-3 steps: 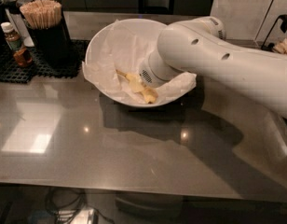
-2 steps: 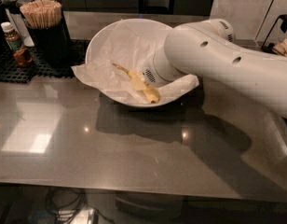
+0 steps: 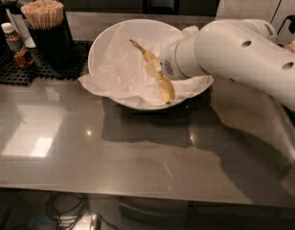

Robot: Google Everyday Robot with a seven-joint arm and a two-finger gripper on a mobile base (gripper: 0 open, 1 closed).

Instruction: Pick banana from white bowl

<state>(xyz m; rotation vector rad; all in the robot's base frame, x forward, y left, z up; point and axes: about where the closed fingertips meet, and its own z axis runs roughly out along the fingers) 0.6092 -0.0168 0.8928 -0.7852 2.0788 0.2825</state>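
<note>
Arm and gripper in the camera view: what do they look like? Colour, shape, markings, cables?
The arm: thick, smooth, glossy white tube with small dark round holes; no cables or markings show. A grey vented disc caps its wrist end. The gripper, over the white bowl at the banana: short, blocky, pale yellow fingers.

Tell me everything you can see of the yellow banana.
The curved yellow banana has brown speckling and a thin brownish stem pointing up-left. It hangs tilted over the paper-lined wide white bowl, its blunt end lowest near the front rim; contact there is unclear. The robot's gripper, at the end of the white arm, is shut on its middle.
</note>
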